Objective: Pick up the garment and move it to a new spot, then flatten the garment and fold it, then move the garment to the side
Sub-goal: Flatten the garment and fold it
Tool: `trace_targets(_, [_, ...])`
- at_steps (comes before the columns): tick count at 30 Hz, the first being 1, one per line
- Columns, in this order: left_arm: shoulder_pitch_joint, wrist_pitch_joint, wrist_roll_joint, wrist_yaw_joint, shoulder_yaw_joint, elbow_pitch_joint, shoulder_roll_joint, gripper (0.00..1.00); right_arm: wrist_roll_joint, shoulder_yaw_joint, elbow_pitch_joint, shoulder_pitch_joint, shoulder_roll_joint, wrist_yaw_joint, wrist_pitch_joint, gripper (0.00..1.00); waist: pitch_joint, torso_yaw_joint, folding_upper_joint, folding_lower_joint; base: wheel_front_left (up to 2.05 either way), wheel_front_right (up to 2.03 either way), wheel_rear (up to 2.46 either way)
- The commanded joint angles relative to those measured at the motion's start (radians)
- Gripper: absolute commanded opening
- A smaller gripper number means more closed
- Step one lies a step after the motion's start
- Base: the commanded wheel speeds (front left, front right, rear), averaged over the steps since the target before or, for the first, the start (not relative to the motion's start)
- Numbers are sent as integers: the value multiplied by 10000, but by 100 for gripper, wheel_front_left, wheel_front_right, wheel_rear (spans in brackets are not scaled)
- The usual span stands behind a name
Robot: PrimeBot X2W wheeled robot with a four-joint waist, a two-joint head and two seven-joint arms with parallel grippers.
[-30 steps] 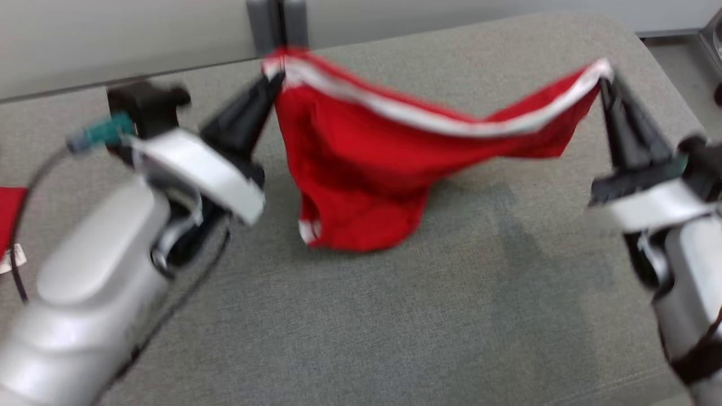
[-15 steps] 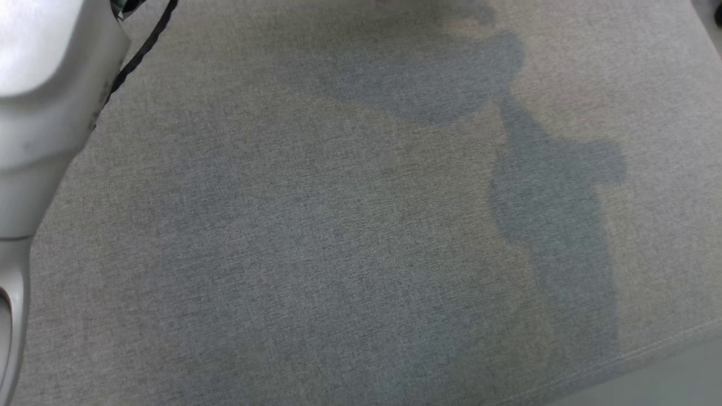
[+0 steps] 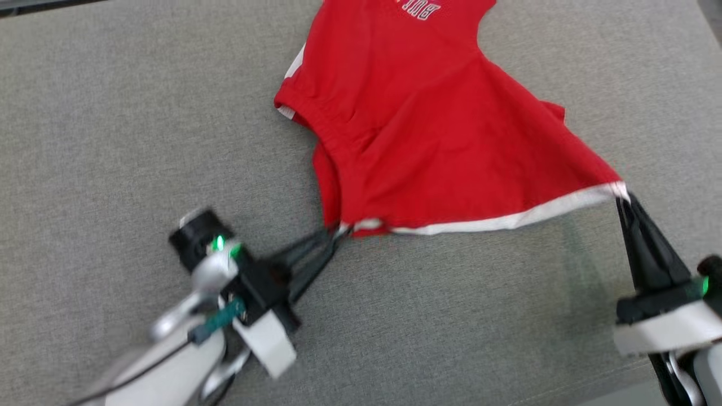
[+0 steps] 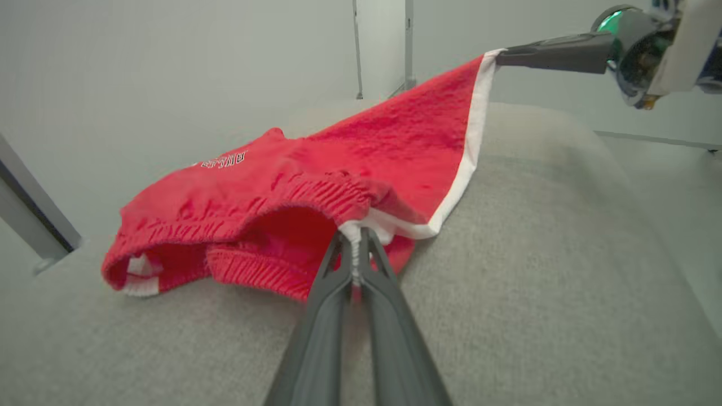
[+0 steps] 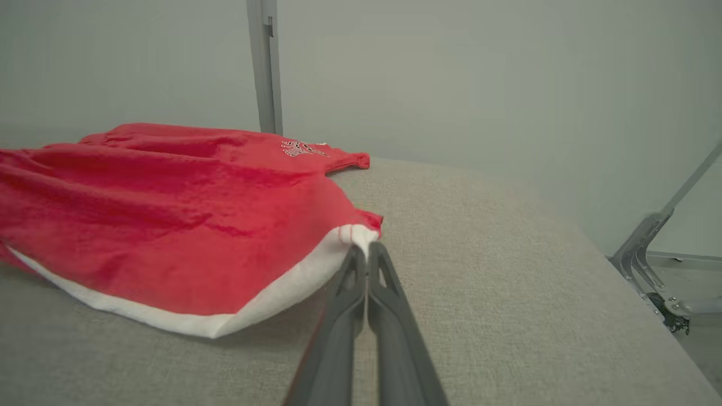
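Garment [image 3: 428,129], hanging a second ago, now lies on the bench [image 3: 113,113] ahead of the left claw [image 3: 338,231] and right claw [image 3: 623,197], each clamped on a corner of its white hem.

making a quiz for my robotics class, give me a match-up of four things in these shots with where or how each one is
Things:
1 left tool
2 white trim
3 lettering
4 table

Place or state:
a grey, lying under the garment
b along the garment's near edge
c at the garment's far end
d shut on a bunched corner

Pairs: 1-d, 2-b, 3-c, 4-a
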Motion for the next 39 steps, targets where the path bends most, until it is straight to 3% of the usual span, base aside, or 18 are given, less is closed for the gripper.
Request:
trace_targets(1, [313, -4, 1, 12, 74, -39, 45, 0, 84, -2, -6, 169, -236, -21, -11, 0, -140, -80, 0, 0, 0, 0, 0])
trace_targets(8, [2746, -3, 172, 10, 462, -390, 360, 0, 1458, 564, -503, 1836, -1755, -21, -11, 0, -757, 76, 0, 0, 0, 0, 0])
trace_targets(11, [3514, -3, -899, 10, 663, -726, 382, 0, 1879, 702, -1329, 2474, -2623, -21, -13, 0, -1028, 231, 0, 0, 0, 0, 0])
trace_targets(15, [4002, -3, -2494, 9, 558, -1627, 1039, 0, 2181, 412, -2380, 3453, -3760, -21, 81, 0, -1230, 474, 0, 0, 0, 0, 0])
trace_targets(19, [4222, 210, -3931, 9, 427, -2742, 1713, 0, 2064, -581, -3240, 4437, -4107, -22, 686, 0, -1356, 773, 0, 0, 0, 0, 0])
trace_targets(22, [4275, 547, -4805, 9, 345, -3431, 1968, 0, 2185, -1168, -3951, 4901, -3926, -21, 1389, 0, -1438, 996, 0, 0, 0, 0, 0])
trace_targets(27, [3780, 938, -5577, 9, 378, -3537, 1776, 0, 2558, -1526, -4289, 4796, -3860, -21, 2505, 0, -1325, 1334, 0, 0, 0, 0, 0])
trace_targets(31, [3001, 1816, -6309, 12, 204, -3041, 1117, 0, 3204, -1555, -4143, 3922, -4171, -21, 3445, 0, -1010, 1700, 0, 0, 0, 0, 0])
trace_targets(39, [713, 3523, -8633, 6, 345, -2362, 31, 0, 5185, -885, -3313, 1012, -5895, -21, 4760, 0, -32, 2367, 0, 0, 0, 0, 0])
